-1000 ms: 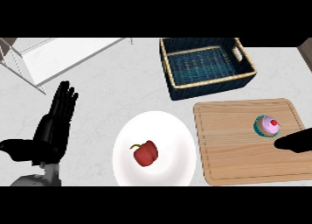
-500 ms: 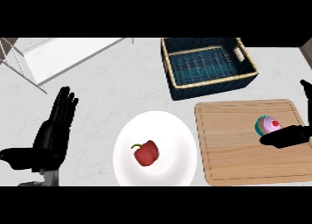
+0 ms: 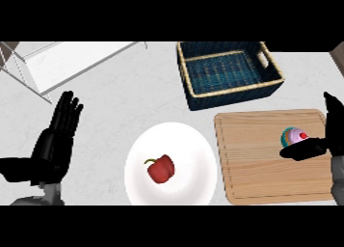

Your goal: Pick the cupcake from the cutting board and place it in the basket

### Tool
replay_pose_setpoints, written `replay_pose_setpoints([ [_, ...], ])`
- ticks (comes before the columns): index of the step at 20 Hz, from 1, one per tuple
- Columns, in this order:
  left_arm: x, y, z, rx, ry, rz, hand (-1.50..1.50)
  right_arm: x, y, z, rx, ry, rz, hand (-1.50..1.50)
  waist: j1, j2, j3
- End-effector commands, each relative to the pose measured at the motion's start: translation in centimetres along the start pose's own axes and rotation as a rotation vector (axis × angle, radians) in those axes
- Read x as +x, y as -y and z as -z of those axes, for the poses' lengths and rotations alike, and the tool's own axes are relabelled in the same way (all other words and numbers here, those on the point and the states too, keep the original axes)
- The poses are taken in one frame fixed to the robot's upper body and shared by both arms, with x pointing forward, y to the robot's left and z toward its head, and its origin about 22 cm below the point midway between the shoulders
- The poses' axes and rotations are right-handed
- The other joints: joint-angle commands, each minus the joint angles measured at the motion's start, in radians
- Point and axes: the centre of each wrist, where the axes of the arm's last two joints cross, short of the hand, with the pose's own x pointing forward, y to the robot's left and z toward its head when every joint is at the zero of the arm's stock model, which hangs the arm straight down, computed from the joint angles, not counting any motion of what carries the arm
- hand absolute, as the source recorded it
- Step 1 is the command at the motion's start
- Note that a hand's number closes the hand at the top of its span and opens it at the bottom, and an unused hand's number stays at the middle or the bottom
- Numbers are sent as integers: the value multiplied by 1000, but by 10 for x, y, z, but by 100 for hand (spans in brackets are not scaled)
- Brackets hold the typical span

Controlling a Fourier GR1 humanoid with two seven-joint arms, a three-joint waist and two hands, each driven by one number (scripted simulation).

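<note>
The cupcake (image 3: 293, 135), pink frosting in a teal wrapper, stands on the wooden cutting board (image 3: 254, 159) near its right edge. My right hand (image 3: 337, 136) is just right of it, fingers straight and pointing up the view, thumb stretched left along the cupcake's near side. The fingers are not curled round it. The dark blue woven basket (image 3: 197, 92) with a tan rim sits beyond the board, with nothing inside. My left hand (image 3: 52, 147) rests open at the lower left, fingers up.
A white plate (image 3: 176, 139) left of the board holds a red bell pepper (image 3: 161, 168). A white wire rack (image 3: 55, 61) stands at the far left corner. Bare white counter lies between the left hand and the plate.
My right hand has come in from the right edge and turned up beside the cupcake, thumb now at its near side. The cupcake stays in place. The left hand barely shifted.
</note>
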Motion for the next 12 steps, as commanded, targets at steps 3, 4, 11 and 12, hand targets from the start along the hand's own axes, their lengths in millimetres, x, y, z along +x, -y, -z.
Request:
replay_pose_setpoints([
  [3, -2, 9, -1, -11, 7, 18, 0, -2, -6, -6, -4, -151, 21, -150, -5, -1, 0],
  [4, -9, 3, -4, 17, 5, 1, 0, 7, -8, 10, 13, -169, -12, -150, 3, 1, 0],
  [11, -3, -1, 6, -9, 2, 0, 0, -2, -34, 18, 60, -193, -11, -150, -2, 1, 0],
  [12, -17, 14, 4, -17, -6, -9, 0, -17, -29, 27, 65, -196, -8, -150, -6, 1, 0],
])
